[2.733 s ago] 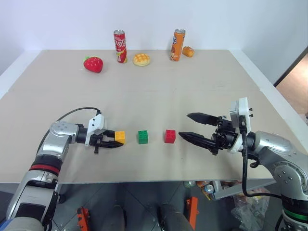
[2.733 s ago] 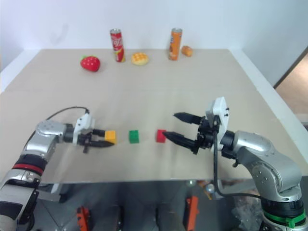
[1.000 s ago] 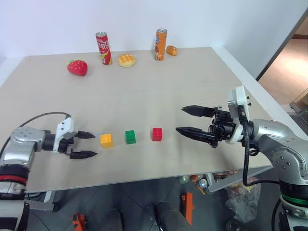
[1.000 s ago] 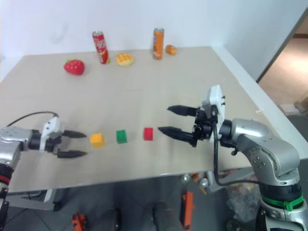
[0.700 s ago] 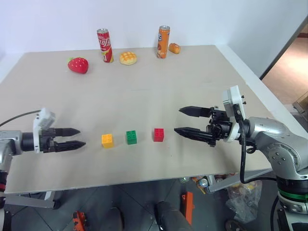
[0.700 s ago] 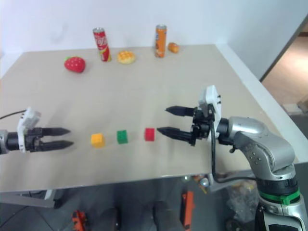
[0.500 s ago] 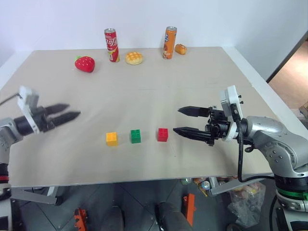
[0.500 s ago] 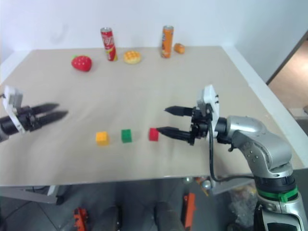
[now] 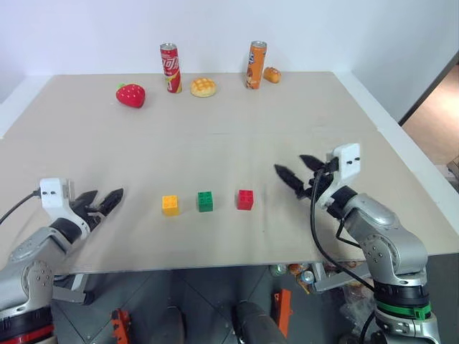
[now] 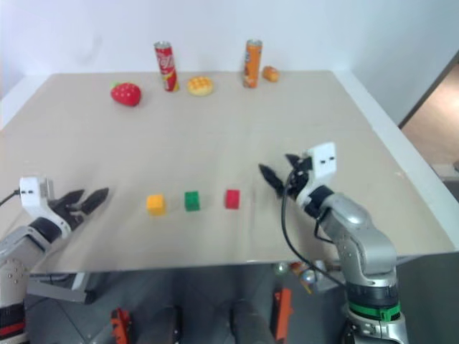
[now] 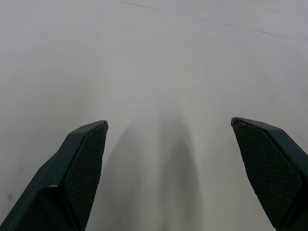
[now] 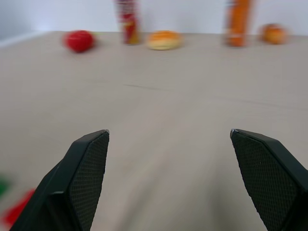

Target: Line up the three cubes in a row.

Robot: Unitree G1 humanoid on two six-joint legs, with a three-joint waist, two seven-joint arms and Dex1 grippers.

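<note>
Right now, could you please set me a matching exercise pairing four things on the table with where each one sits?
Things:
1. yellow cube
2. green cube
3. red cube
4. strawberry

Places:
A. middle of the row
B. far side, left of the red can
C. row end nearest the right claw
D. row end nearest the left claw

Pairs: 1-D, 2-A, 3-C, 4-B

three cubes [image 9: 206,201] in a row on table [image 9: 237,143], between both grippers; cans [image 9: 170,68] behind
</note>
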